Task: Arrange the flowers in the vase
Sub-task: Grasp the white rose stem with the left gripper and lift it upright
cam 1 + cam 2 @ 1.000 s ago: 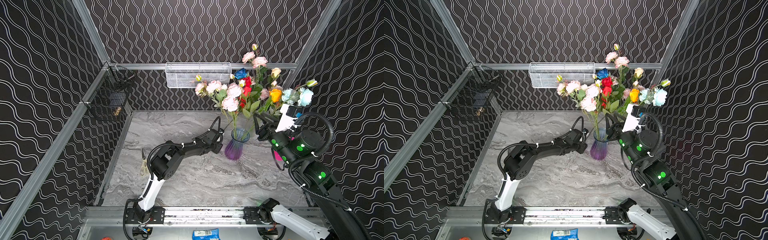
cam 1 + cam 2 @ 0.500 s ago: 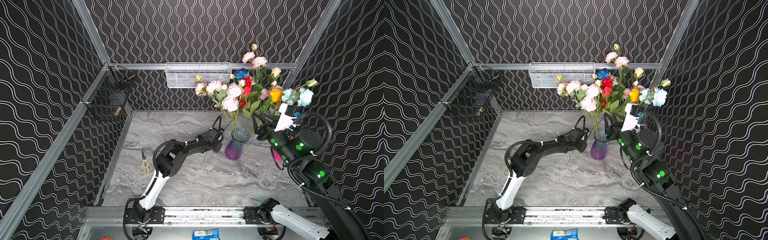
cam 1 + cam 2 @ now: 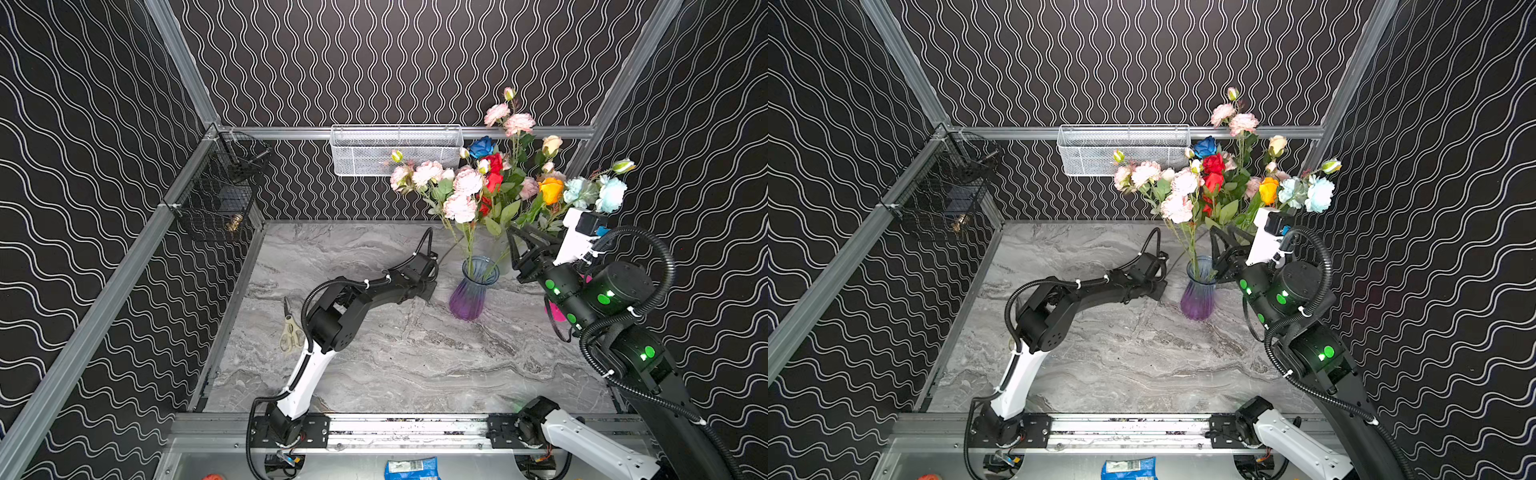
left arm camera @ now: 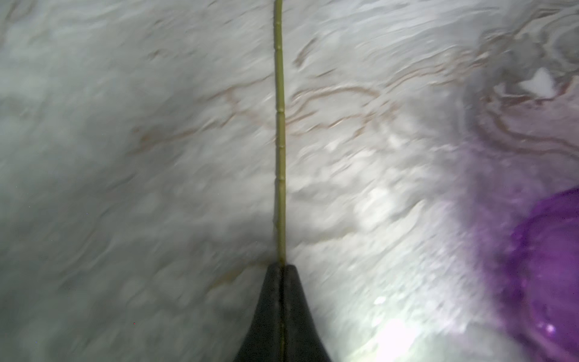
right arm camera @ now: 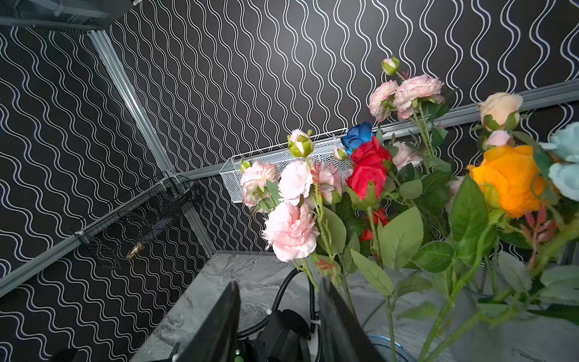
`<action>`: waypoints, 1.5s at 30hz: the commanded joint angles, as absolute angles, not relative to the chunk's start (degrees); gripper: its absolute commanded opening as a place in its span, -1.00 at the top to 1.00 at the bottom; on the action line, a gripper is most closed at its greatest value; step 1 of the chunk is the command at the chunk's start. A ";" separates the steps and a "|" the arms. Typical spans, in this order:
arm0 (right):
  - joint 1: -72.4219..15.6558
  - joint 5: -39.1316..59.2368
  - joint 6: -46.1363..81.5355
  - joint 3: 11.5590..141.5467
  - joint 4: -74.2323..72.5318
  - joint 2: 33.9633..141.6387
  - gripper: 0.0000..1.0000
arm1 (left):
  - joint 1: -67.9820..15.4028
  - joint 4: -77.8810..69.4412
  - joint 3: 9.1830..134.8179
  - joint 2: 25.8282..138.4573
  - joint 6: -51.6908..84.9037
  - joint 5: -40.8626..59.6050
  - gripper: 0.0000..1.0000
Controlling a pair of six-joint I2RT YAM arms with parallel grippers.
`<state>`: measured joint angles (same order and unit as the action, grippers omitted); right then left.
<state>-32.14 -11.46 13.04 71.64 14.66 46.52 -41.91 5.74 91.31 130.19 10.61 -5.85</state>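
the flowers [image 3: 494,187] stand as one crowded bunch at the back right of the marble table [image 3: 395,365], but only part of it looks arranged. the stems of a pink spray [image 3: 459,207] run down into the blue-to-purple glass vase [image 3: 467,297], while the red, orange and pale-blue blooms seem to rise from a pale translucent container [image 3: 501,259] just behind it (the right arm hides much of that, so i cannot be sure). one thin green stem [image 4: 279,125] is outside the vase, stretched low over the marble near its purple base, and the left gripper [image 4: 283,269] is pinched tight on it. the right gripper [image 5: 279,301] sits among the leaves well above the vase rim, jaws partly apart with nothing seen clamped between them; a pink stem passes right at one finger. by my reading the job is early to midway: one spray placed, one stem in hand, most colours yet to move over. scissors [image 3: 291,332] lie near the table's left edge.
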 commanded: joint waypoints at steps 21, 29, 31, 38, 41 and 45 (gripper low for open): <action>-32.27 -5.48 16.58 69.43 8.98 45.55 0.14 | -42.14 25.04 32.59 61.43 36.81 -2.39 0.49; -32.26 -5.22 17.74 68.29 8.18 45.61 0.14 | -39.07 27.22 43.72 62.95 27.62 -12.49 -0.22; -32.26 -4.97 17.93 68.19 8.23 45.85 0.14 | -35.83 25.52 49.09 71.15 26.14 -11.16 -0.21; -32.27 -3.80 18.64 68.77 9.87 46.20 0.12 | -29.16 18.12 66.45 99.84 22.52 -11.59 -0.18; -32.35 -3.47 18.55 69.24 11.34 46.31 0.12 | -27.49 15.86 74.07 110.77 20.52 -8.60 -0.11; -32.35 -2.85 18.54 69.02 11.85 46.31 0.11 | -26.78 15.58 84.12 120.32 17.22 -7.76 -0.10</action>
<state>-32.29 -3.90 17.58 68.77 11.46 46.22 -27.42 18.06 80.64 117.38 20.84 -9.63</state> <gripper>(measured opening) 0.442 0.547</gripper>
